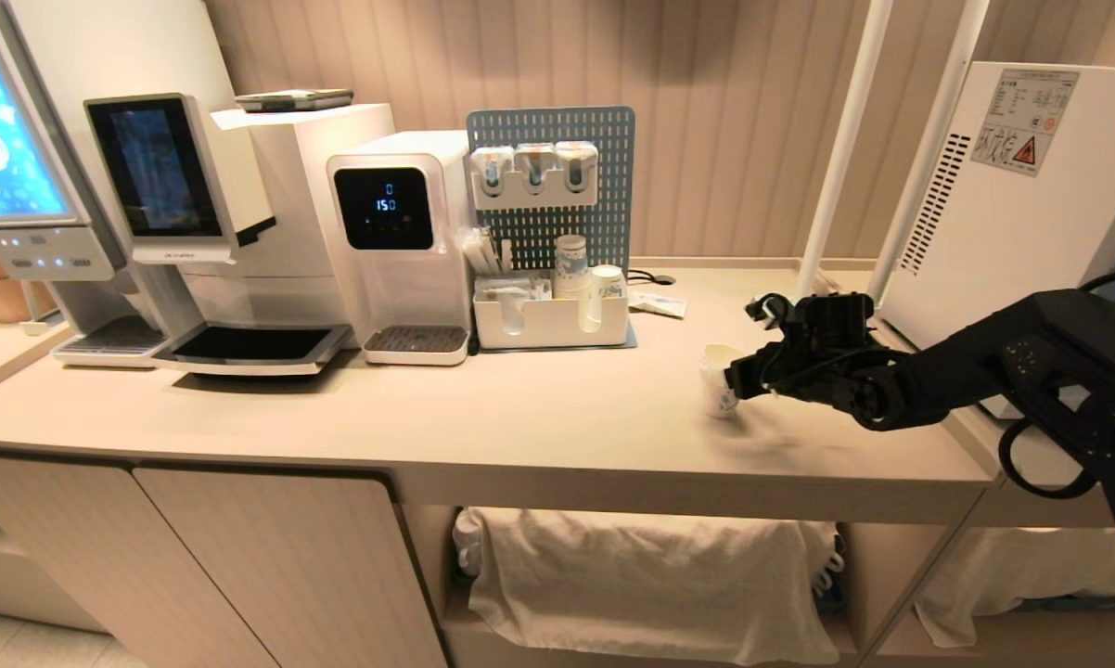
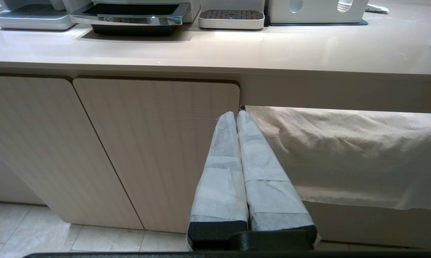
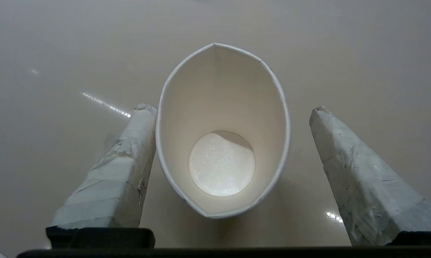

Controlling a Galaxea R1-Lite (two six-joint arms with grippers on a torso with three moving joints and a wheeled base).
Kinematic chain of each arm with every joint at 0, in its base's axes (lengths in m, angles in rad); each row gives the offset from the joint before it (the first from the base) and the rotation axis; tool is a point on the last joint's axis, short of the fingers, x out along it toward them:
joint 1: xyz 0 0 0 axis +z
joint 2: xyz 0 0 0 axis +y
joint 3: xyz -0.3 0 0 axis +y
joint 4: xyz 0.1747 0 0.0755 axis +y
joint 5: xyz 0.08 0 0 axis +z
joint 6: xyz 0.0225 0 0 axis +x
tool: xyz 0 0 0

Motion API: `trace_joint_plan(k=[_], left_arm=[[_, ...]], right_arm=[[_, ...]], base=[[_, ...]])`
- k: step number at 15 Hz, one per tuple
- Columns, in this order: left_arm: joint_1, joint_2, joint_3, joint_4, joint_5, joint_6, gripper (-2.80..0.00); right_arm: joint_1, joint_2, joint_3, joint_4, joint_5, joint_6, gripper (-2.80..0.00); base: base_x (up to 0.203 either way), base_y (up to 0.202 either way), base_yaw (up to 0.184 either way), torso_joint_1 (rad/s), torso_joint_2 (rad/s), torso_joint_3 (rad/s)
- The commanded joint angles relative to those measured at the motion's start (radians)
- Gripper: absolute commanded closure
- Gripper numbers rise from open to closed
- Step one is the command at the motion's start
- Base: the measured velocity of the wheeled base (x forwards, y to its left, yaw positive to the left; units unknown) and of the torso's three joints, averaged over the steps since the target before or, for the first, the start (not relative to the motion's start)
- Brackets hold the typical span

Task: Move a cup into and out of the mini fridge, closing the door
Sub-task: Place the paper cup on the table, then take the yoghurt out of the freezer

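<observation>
**Cup on the desk, right claw spread around it**

The cup [image 1: 720, 380] stands upright on the desk [image 1: 520, 408], near its front edge, with bare surface to its left. The right claw [image 1: 738, 376] sits at it, next to the mini fridge [image 1: 1012, 195]. Only the right wrist view shows the fingers [image 3: 111, 179] apart: one touches the squashed rim, the other stands clear. The left claw [image 2: 237, 114] (fingers pressed together, holding nothing) hangs below the desk edge before a cabinet door [image 2: 158, 143].
</observation>
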Motion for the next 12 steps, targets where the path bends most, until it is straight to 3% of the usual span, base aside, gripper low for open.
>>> trace_joint_plan(k=[1,4,5,6,9,12], left_arm=[[0.001,0.001,0.0,0.0,0.0,0.0,0.0],[0.001,0.001,0.0,0.001,0.0,0.0,0.0],[0.001,0.001,0.0,0.001,0.0,0.0,0.0],[0.001,0.001,0.0,-0.001,0.0,0.0,0.0],[0.0,0.001,0.0,-0.001,0.0,0.0,0.0],[0.0,0.001,0.0,0.0,0.0,0.0,0.0]], right_arm=[[-0.008,-0.084,0.007,0.032,0.0,-0.001,-2.8],[-0.035,-0.223,0.048,0.126,0.033,-0.005,-2.8],[-0.042,-0.277,0.074,0.147,0.045,-0.003,-1.97],[-0.046,-0.329,0.107,0.161,0.063,-0.002,0.0],[-0.05,-0.533,0.227,0.194,0.131,-0.012,0.0],[-0.059,-0.784,0.273,0.4,0.143,-0.02,0.0]], base=[[0.0,0.0,0.0,0.0,0.0,0.0],[0.0,0.0,0.0,0.0,0.0,0.0],[0.0,0.0,0.0,0.0,0.0,0.0],[0.0,0.0,0.0,0.0,0.0,0.0],[0.0,0.0,0.0,0.0,0.0,0.0],[0.0,0.0,0.0,0.0,0.0,0.0]])
